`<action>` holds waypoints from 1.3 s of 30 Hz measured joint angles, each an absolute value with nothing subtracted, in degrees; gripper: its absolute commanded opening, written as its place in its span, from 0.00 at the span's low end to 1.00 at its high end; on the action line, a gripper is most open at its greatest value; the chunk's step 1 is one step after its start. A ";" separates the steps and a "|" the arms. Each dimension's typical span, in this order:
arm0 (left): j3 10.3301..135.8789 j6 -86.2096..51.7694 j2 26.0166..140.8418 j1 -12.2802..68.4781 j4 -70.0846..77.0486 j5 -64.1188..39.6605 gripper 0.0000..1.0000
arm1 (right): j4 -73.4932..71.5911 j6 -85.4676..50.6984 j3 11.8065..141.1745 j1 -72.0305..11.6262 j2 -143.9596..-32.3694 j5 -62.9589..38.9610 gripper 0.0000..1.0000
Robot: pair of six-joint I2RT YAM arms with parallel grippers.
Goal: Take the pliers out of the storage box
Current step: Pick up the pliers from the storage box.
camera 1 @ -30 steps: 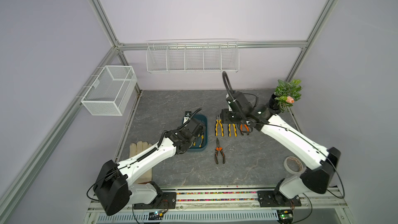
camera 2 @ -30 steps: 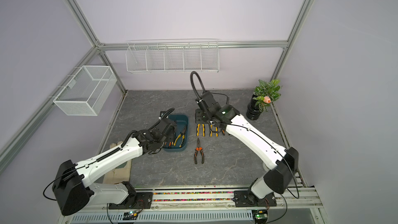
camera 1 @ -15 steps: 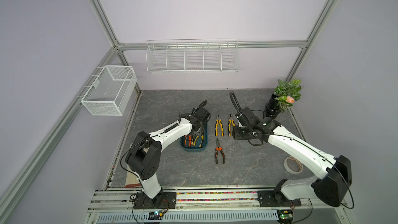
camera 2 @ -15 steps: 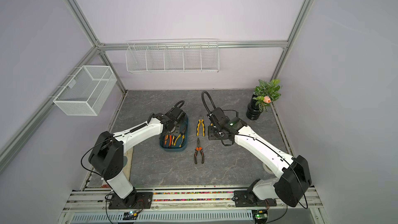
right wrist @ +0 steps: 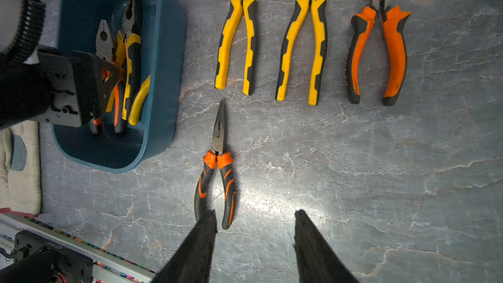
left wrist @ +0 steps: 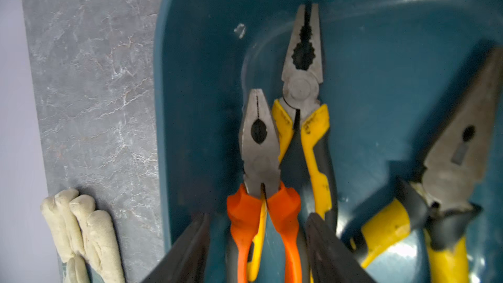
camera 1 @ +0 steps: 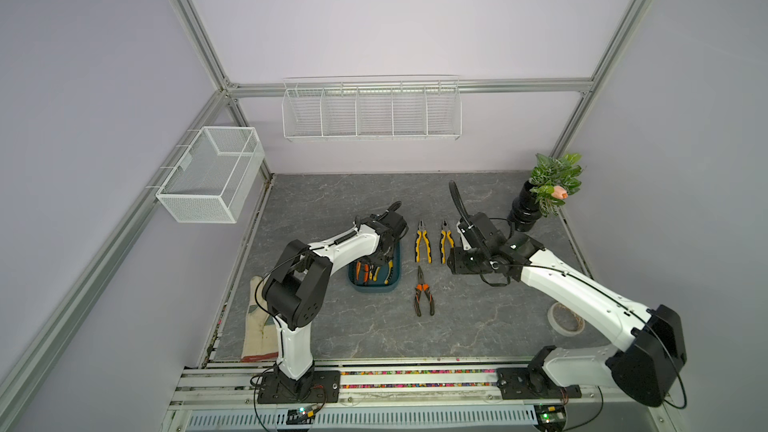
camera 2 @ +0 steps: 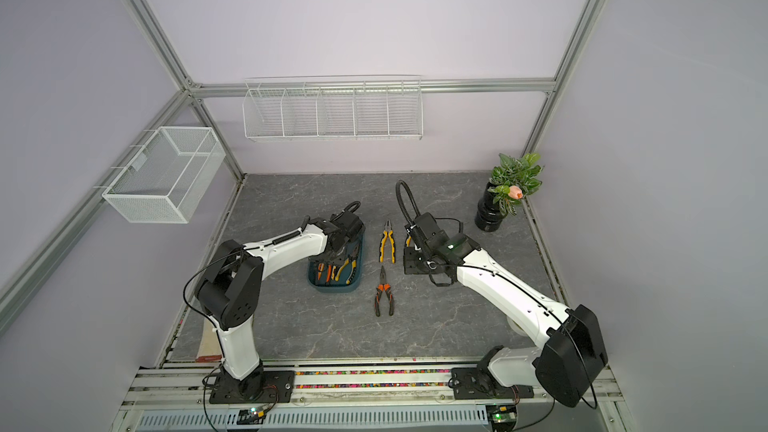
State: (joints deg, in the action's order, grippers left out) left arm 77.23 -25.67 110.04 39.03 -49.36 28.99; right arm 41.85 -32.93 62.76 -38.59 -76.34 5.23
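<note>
The storage box (right wrist: pixel 166 63) is teal, the pliers (right wrist: pixel 230 36) yellow-and-black and orange-and-black.

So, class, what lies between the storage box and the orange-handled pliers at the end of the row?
Two pairs of yellow-handled pliers lie side by side between the storage box and the orange-handled pliers, shown in the right wrist view.
</note>
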 measured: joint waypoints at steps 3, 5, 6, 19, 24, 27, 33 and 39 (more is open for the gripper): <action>80.01 -26.00 113.47 38.76 -49.30 30.50 0.57 | 41.39 -32.93 62.72 -38.48 -76.36 4.69 0.49; 80.44 -26.26 114.24 38.13 -49.28 30.85 0.56 | 41.10 -32.91 62.67 -38.28 -76.36 4.60 0.49; 80.42 -26.30 114.54 37.78 -49.25 30.79 0.56 | 40.99 -32.91 62.61 -38.20 -76.36 4.60 0.49; 78.65 -26.48 114.19 34.39 -44.01 25.10 0.18 | 39.77 -32.93 60.66 -37.10 -76.44 3.05 0.49; 77.93 -26.52 113.30 34.13 -43.53 23.92 0.17 | 39.07 -32.95 60.66 -37.10 -77.49 2.68 0.49; 77.36 -26.57 112.44 34.11 -43.57 22.96 0.11 | 38.79 -32.97 60.62 -37.10 -78.30 2.22 0.49; 76.95 -27.35 108.95 34.89 -44.60 20.69 0.10 | 38.61 -32.95 60.60 -37.10 -78.67 2.00 0.49; 76.97 -27.79 103.37 36.34 -45.84 19.53 0.10 | 38.54 -32.95 60.58 -37.10 -78.91 1.98 0.49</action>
